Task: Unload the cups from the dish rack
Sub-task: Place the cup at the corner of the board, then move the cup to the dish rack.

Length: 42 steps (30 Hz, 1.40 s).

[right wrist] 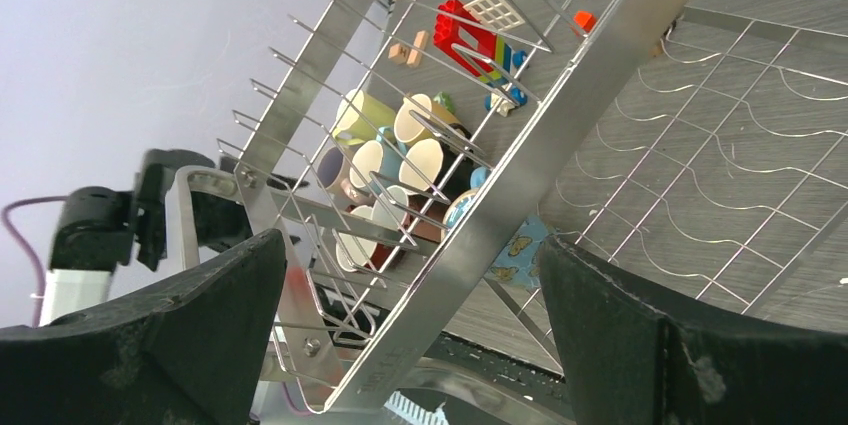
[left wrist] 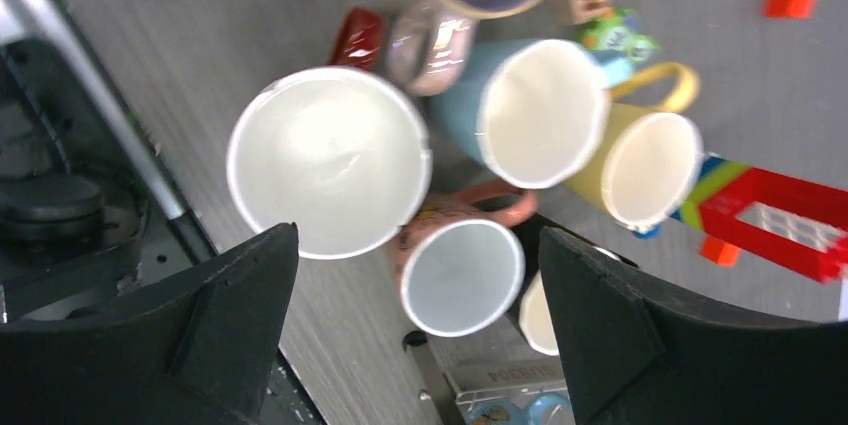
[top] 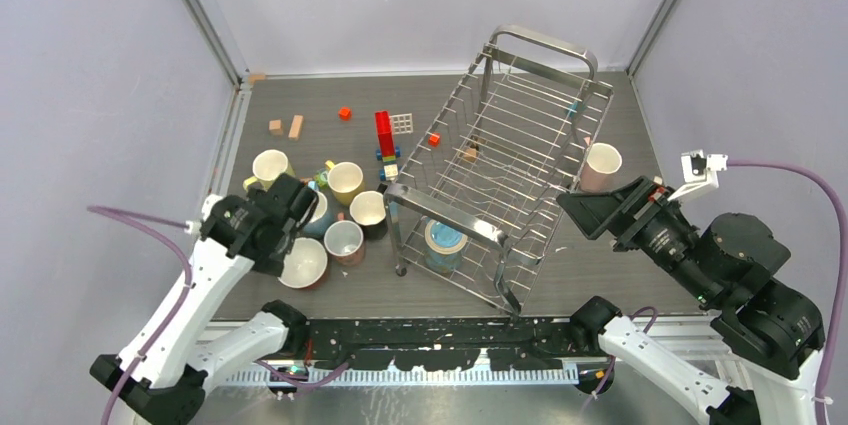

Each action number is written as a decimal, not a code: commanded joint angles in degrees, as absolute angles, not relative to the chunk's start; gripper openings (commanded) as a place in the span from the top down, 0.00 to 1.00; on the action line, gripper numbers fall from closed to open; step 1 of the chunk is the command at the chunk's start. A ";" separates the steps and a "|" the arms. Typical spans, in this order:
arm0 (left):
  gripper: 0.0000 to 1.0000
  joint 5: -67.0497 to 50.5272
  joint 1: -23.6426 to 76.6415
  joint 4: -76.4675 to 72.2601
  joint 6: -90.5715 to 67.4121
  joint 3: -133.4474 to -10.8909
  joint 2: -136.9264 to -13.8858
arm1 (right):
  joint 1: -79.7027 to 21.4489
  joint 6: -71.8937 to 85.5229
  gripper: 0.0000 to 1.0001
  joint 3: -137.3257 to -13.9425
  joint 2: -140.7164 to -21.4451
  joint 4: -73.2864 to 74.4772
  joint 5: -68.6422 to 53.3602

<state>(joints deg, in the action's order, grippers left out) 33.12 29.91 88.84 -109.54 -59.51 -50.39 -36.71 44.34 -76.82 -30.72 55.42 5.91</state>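
Observation:
The dish rack (top: 500, 160) stands slantwise at mid table, and a blue butterfly cup (top: 445, 245) sits at its near end. A cluster of cups stands on the table left of it: cream (top: 270, 165), yellow (top: 345, 182), black (top: 367, 210), pink (top: 343, 242), dark red (top: 303, 262). My left gripper (top: 300, 207) hovers open over this cluster and holds nothing. Below it in the left wrist view are the dark red cup (left wrist: 330, 160), the pink cup (left wrist: 460, 275) and a light blue cup (left wrist: 540, 110). My right gripper (top: 585, 213) is open beside the rack's right side, with the rack's steel rim (right wrist: 560, 145) before it.
Another pink cup (top: 601, 167) stands on the table just right of the rack. Toy blocks lie behind the cups: a red tower (top: 385, 135), small red (top: 344, 113) and wooden (top: 286, 127) pieces. Purple walls close in the left, right and back.

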 commanded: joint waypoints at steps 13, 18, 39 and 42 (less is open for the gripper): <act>0.00 32.38 29.78 63.43 -47.34 -78.34 -53.65 | -36.96 44.19 0.00 -80.73 -28.22 61.12 16.85; 0.00 22.82 29.79 52.56 -39.04 -78.15 -56.82 | -36.99 45.74 0.00 -80.27 -27.50 66.10 20.96; 0.00 -23.30 24.65 30.06 -29.52 -70.87 -69.93 | -36.95 62.03 0.00 -52.75 -20.56 58.04 15.52; 0.00 -28.25 24.61 29.27 -29.92 -69.95 -72.07 | -36.99 63.97 0.00 -47.30 -19.19 52.24 13.28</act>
